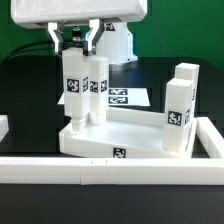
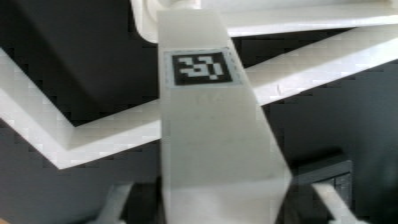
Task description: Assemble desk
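Wrist view: jaws clamp a white leg (image 2: 210,120), upright over the tabletop (image 1: 120,138) corner.

bright even light, white parts glaring, wrist view soft and blurred

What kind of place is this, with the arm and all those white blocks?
Probably a robotics lab test bench. A gripper holds a white leg over a tray-like tabletop, the parts wear black-and-white marker tags, and a marker board lies on a black table fenced by low white rails.
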